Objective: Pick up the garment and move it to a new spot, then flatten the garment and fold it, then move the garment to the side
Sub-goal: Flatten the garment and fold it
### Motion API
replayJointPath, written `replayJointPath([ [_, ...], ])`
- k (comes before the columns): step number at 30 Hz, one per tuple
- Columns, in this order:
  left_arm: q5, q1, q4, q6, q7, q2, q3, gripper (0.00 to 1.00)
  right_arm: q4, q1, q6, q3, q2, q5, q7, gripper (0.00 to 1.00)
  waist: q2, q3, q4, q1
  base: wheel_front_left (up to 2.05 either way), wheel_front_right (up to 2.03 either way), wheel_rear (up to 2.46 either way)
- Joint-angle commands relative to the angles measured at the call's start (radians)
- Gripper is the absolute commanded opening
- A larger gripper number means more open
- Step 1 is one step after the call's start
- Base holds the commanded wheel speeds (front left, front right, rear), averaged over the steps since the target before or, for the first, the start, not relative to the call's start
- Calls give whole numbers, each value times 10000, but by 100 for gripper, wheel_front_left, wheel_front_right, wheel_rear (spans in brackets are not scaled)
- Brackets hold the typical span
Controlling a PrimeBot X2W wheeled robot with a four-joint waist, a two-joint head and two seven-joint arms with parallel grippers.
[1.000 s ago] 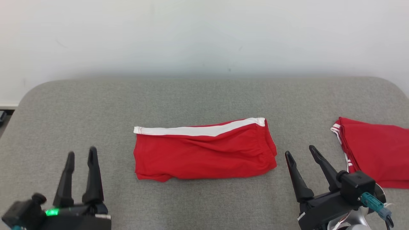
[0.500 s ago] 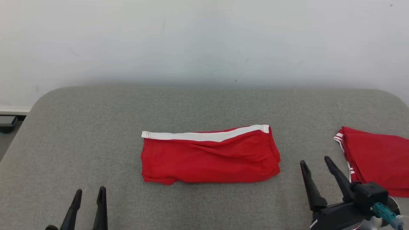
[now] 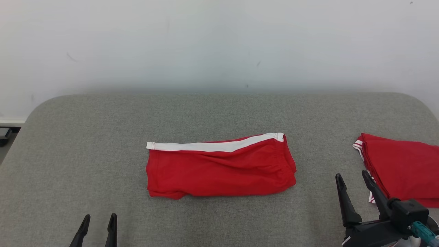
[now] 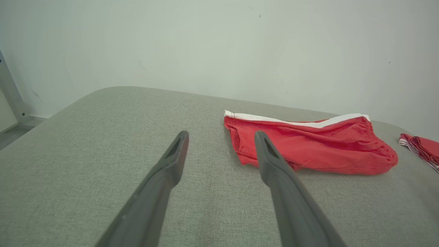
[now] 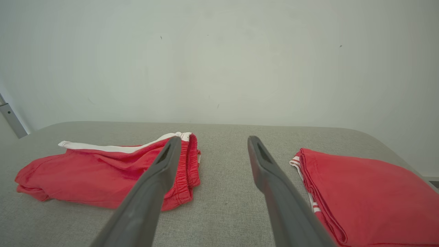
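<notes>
Both left gripper and right gripper stand spread, empty. The garment looks folded; moving it aside remains, needing a pinch on its edge.

A plain pale wall, faintly scuffed, stands behind the grey fabric-covered worktop with rounded far corners; white skirting shows past its left edge.
</notes>
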Motion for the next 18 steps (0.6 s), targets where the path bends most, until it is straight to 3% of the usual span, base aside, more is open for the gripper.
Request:
replayJointPath([
  [1,25,-88,-2,-4,68,62,-37,100,18,-83,-4,-40,-26,-75,-34,100,0,32,-5,1,0,0,0],
  [18,-133,-310,-245,354,475,104,-37,100,105,-257,-4,99,-25,68,167,100,0,188,19,1,0,0,0],
])
